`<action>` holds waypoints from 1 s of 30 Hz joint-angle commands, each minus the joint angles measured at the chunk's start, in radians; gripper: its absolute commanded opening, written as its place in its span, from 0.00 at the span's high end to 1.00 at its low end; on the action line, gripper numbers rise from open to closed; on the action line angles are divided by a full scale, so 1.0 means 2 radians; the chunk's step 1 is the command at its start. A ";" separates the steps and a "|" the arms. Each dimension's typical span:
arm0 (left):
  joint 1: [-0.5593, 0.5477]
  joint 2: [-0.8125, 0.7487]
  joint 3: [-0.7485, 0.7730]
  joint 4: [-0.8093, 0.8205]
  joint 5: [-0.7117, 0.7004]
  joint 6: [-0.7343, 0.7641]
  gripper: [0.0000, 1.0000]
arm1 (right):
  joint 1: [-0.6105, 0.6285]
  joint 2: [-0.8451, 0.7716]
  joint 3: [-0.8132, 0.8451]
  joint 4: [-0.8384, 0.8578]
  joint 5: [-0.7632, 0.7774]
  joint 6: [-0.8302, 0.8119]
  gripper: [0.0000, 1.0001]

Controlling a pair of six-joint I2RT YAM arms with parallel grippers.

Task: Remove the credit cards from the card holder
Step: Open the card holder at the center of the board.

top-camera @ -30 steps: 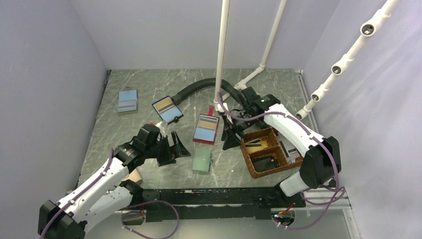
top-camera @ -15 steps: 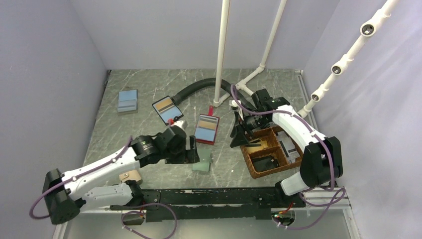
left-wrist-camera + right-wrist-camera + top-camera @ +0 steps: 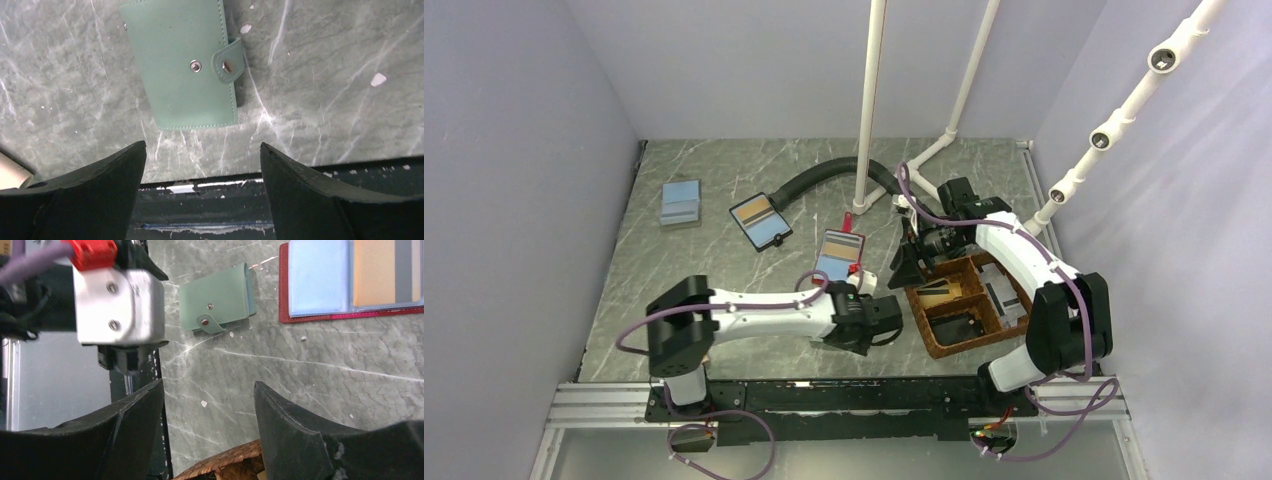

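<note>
The teal card holder lies folded shut on the marble, its snap tab loose beside the stud. It also shows in the right wrist view as a green card holder. In the top view my left arm covers it. My left gripper hangs open and empty just past the holder's near end, short of the table's front rail. My right gripper is open and empty above the basket's left rim. Credit cards lie in the basket; none show at the teal holder.
A wicker basket with three compartments stands at the right. A red-edged holder lies open mid-table, a black-edged one and a blue one to the left. A black hose and white pipes stand behind.
My left arm has swung right along the table's near edge, over the teal holder. My right gripper has shifted right to the basket's rim and its jaws have spread wider.
</note>
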 commanded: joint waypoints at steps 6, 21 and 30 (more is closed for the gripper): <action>-0.012 0.059 0.028 -0.015 -0.069 -0.008 0.19 | -0.006 0.005 -0.004 0.024 -0.015 0.006 0.31; -0.011 0.138 0.044 0.010 -0.096 0.036 0.40 | -0.018 -0.003 -0.018 0.036 -0.016 0.011 0.32; -0.007 0.104 0.054 -0.003 -0.092 0.024 0.78 | -0.019 -0.004 -0.020 0.036 -0.017 0.010 0.32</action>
